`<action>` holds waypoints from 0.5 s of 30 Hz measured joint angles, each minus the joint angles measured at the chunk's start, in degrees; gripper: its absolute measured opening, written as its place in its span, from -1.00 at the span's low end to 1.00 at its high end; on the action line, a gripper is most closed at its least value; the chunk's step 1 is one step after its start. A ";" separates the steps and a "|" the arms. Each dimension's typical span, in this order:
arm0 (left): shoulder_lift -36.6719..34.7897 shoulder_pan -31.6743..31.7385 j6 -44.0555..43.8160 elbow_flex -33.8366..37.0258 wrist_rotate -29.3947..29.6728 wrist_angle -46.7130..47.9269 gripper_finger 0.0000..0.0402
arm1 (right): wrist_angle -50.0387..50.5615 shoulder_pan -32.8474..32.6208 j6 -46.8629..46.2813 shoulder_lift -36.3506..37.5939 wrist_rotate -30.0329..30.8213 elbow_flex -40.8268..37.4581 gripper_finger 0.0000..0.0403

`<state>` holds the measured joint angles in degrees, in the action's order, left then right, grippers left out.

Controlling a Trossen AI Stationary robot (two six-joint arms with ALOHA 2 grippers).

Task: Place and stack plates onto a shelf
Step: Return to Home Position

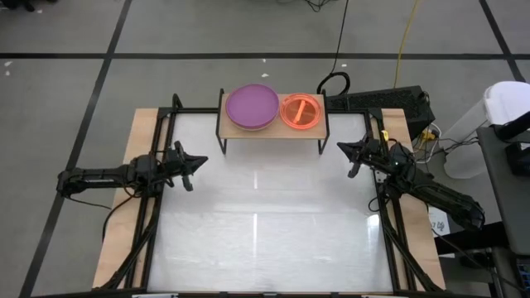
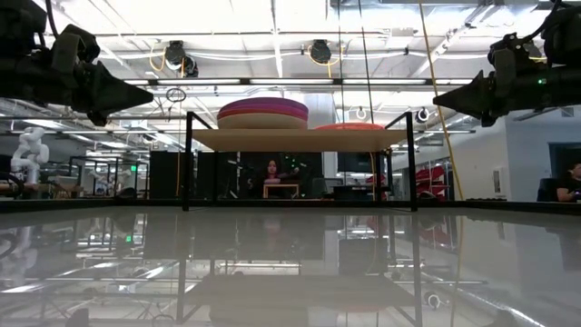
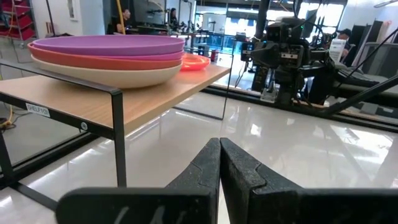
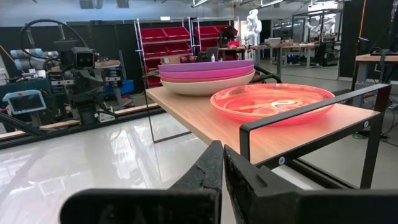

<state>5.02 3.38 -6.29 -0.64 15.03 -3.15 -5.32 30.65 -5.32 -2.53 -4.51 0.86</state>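
Parking the arms is my job now, I judge. My left gripper (image 3: 219,142) and right gripper (image 4: 222,146) are both pinched closed and empty, hanging above the white tabletop (image 1: 265,223) at opposite sides. Farther off, the shelf (image 1: 277,131) carries a purple-topped stack of plates (image 1: 252,106) beside an orange plate (image 1: 301,111). I'd draw both arms away slowly, keeping well clear of it.
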 joint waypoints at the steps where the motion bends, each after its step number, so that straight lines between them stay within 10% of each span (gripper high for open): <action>1: 0.00 0.00 0.02 0.00 0.02 0.00 -0.94 | 0.00 0.00 0.00 0.00 0.00 0.00 -0.99; 15: 0.00 0.00 0.05 0.02 0.04 -0.05 -0.94 | -0.02 0.00 0.00 0.01 -0.02 0.00 -0.99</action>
<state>5.02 3.38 -6.24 -0.62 15.07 -3.20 -5.34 30.65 -5.32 -2.52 -4.54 0.86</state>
